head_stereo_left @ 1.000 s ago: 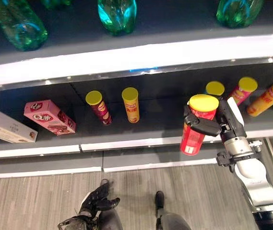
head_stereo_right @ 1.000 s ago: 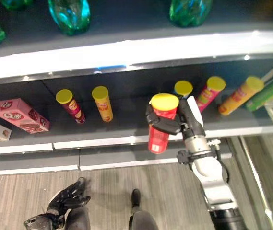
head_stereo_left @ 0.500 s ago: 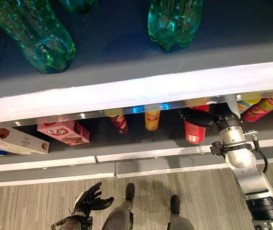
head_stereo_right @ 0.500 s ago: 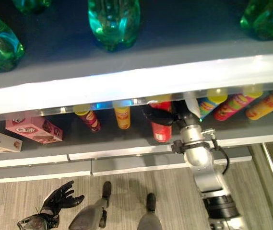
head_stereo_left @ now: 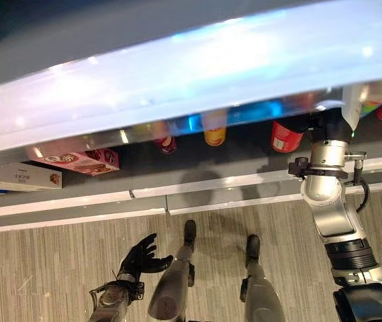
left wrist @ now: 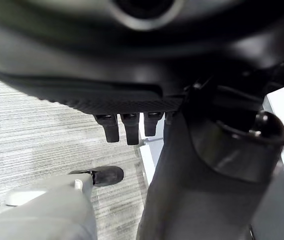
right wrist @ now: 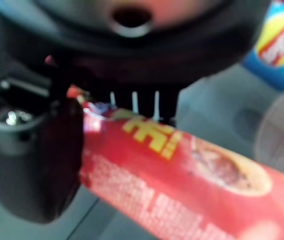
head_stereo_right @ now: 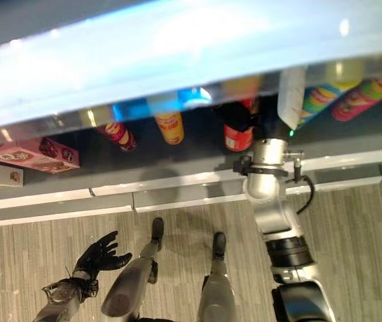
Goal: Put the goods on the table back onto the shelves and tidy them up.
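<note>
In the left eye view, a red can is held in the right hand over the lower shelf, close under the upper shelf edge, with open shelf between it and an orange can. The left robot hand is hung relaxed, fingers spread, over the floor. In the right wrist view, the right robot hand is clenched around the red can.

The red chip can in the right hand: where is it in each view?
Left eye view: red can held over the lower shelf, right of centre, under the white shelf edge.
Right eye view: centre, under that same edge.
Left wrist view: not in it.
Right wrist view: held in the right hand, crossing the frame.
</note>
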Motion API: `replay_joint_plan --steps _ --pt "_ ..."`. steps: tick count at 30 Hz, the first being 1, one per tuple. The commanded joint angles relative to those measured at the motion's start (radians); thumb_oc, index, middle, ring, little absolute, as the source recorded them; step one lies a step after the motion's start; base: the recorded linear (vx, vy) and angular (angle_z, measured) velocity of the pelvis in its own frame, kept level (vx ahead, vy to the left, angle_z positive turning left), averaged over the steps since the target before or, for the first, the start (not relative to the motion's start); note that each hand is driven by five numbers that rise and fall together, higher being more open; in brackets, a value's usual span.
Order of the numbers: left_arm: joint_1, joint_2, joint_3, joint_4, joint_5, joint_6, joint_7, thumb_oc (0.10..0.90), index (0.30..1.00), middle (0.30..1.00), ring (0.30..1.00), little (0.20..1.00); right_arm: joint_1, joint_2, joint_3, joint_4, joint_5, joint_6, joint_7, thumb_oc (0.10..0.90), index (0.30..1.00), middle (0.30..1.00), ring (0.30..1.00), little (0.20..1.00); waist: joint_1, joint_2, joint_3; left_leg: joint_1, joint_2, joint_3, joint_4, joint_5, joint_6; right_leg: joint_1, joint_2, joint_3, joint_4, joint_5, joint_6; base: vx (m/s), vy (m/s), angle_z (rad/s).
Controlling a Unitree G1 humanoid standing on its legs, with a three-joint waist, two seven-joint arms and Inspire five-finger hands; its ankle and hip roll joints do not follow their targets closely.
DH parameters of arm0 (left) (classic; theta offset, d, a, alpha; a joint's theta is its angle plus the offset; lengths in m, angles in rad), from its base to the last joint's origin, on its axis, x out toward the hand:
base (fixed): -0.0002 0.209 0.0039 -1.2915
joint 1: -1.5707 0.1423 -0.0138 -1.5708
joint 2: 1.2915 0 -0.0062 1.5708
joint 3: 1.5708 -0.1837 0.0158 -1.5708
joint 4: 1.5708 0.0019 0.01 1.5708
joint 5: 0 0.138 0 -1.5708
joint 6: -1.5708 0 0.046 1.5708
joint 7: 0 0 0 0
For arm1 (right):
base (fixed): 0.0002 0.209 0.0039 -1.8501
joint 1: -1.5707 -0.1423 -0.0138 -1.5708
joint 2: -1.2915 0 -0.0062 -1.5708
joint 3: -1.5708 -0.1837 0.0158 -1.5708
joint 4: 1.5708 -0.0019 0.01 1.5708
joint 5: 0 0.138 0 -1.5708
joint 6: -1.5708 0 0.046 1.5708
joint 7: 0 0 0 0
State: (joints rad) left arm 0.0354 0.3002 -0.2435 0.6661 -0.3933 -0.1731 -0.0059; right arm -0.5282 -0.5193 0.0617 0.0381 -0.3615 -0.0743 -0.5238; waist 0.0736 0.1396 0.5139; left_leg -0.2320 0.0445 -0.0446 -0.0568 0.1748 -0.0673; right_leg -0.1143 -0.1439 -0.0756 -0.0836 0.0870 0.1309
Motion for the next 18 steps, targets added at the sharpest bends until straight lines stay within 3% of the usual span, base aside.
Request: replay_joint_plan --steps 1,7,18 --pt "0.026 0.064 0.008 -0.016 -0.037 -0.057 0.019 0.800 0.900 0.900 0.900 0.900 -0.112 -0.044 -0.070 -0.125 -0.068 -0.057 -0.114 0.400 0.300 0.300 0.300 0.300 0.004 -0.050 -0.064 0.015 0.024 0.005 0.171 -0.212 0.009 -0.071 -0.035 -0.026 0.185 -0.110 0.008 -0.05 0.017 0.09" --pt "0.024 0.078 0.008 -0.071 -0.063 -0.068 0.031 0.800 0.900 0.900 0.900 0.900 -0.147 -0.070 -0.100 -0.127 -0.162 -0.014 -0.195 0.400 0.300 0.300 0.300 0.300 0.002 -0.023 -0.017 -0.058 0.002 -0.005 0.236 -0.231 0.011 -0.145 -0.051 -0.022 0.254 -0.127 0.011 -0.06 0.011 0.03" --pt "0.027 0.087 0.009 -0.087 -0.074 -0.076 0.041 0.800 0.900 0.900 0.900 0.900 -0.170 -0.045 -0.109 -0.153 -0.161 -0.012 -0.231 0.400 0.300 0.300 0.300 0.300 0.000 -0.005 0.006 -0.113 -0.008 0.003 0.270 -0.244 0.014 -0.213 -0.064 -0.017 0.293 -0.127 0.016 -0.02 0.007 0.00"
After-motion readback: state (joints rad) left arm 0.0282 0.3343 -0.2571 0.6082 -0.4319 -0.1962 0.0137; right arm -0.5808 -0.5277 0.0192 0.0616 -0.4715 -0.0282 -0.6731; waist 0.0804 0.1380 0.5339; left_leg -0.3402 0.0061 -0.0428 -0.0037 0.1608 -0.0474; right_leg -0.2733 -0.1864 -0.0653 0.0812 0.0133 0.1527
